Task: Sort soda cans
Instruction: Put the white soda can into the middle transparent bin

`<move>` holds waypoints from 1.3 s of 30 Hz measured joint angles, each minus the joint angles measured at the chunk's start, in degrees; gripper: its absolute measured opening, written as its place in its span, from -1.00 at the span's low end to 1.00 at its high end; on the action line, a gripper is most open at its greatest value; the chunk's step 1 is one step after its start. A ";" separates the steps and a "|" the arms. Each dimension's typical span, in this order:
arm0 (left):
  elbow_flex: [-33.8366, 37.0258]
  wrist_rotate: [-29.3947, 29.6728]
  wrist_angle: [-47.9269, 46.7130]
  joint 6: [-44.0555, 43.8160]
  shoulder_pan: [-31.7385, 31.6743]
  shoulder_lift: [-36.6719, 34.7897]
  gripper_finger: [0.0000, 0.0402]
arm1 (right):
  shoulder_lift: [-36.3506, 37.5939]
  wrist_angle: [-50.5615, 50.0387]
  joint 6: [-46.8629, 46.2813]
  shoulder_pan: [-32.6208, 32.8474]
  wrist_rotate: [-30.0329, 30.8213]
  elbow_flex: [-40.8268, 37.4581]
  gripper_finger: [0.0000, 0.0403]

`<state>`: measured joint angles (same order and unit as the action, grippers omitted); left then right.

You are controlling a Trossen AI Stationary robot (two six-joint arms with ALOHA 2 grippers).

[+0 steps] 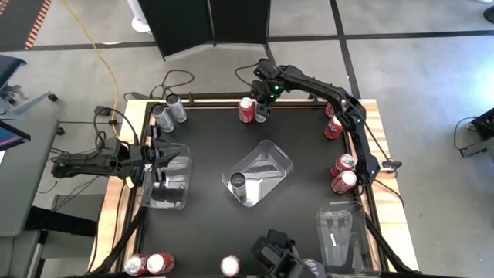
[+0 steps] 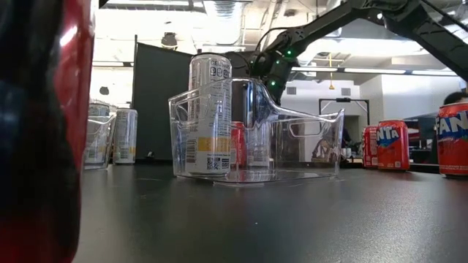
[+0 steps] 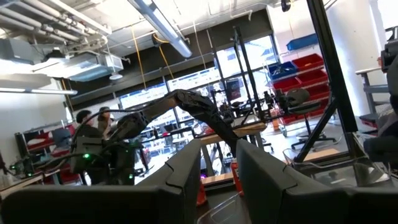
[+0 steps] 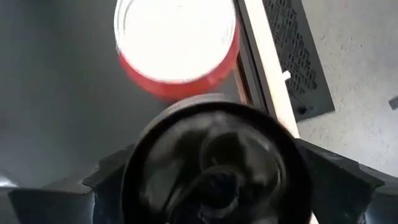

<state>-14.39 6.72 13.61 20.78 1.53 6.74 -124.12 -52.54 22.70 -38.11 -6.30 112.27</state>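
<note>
High view: the bench (image 1: 208, 232) carries three clear trays and scattered soda cans. The right hand (image 1: 261, 108) reaches to the far edge of the bench and stands with its fingers either side of a dark-topped silver can, just beside a red can (image 1: 246, 110). The left hand (image 1: 158, 162) waits over the tray at the left edge (image 1: 166, 185), its fingers (image 3: 180, 180) narrowly parted and holding nothing that can be seen.

Location of cans: two silver cans (image 1: 171, 110) near the far-left corner; one silver can (image 1: 238, 182) upright inside the centre tray (image 1: 266, 166); several red cans (image 1: 343, 174) along the right edge; more red cans (image 1: 150, 264) at the near edge. The tray near the near-right corner (image 1: 340, 228) appears empty.

Step in hand, as a judgement: picking the far-edge silver can. The next move calls for closing the fingers on the can's body, lifting it clear, and carrying it to the tray already holding a silver can.

Obscured: in the right wrist view the silver can's dark top fills the lower frame and hides its body, so finger contact cannot be confirmed. In the low view a close red can (image 2: 44, 124) blocks the left side.
</note>
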 joint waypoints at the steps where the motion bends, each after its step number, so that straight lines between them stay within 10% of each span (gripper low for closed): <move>1: 0.00 0.00 -0.02 0.01 0.00 0.00 -0.50 | -0.13 -0.07 0.04 0.03 0.01 0.00 0.90; 39: 0.00 0.00 -0.02 0.05 -0.01 0.00 -0.50 | -0.83 0.62 0.13 -0.26 -0.53 -0.04 0.31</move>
<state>-14.39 6.72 13.58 20.84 1.52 6.74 -124.95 -51.92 22.83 -38.37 -6.83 112.22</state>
